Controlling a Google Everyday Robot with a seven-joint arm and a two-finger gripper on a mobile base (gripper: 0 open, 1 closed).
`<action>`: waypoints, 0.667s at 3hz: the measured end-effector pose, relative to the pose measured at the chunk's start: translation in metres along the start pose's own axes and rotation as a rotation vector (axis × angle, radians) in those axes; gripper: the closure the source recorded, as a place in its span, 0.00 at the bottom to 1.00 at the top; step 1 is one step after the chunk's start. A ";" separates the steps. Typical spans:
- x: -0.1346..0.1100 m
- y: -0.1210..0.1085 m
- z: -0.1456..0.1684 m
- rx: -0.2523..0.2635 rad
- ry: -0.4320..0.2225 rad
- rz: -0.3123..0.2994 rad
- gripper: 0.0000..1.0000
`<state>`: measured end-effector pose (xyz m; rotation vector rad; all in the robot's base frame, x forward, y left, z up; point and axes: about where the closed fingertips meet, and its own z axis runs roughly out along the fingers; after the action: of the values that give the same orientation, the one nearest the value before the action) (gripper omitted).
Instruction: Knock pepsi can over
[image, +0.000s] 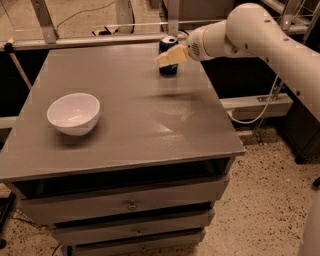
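The pepsi can (166, 45) is a small blue can with a silver top. It stands upright near the far right edge of the grey table (130, 115). My gripper (164, 58), cream-coloured at the tip, reaches in from the right on the white arm (260, 30). It sits right in front of the can's middle and covers part of it. I cannot tell whether it touches the can.
A white bowl (73, 113) sits on the left half of the table. The table has drawers (131, 204) below its front edge. A metal rail (90, 41) runs behind the table, and a cable hangs above the speckled floor at the right.
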<state>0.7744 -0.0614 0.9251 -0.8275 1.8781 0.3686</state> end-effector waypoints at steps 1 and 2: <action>-0.004 0.001 0.007 0.006 -0.003 0.011 0.00; -0.005 0.000 0.014 0.018 -0.002 0.023 0.00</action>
<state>0.7856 -0.0509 0.9234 -0.7936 1.8882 0.3666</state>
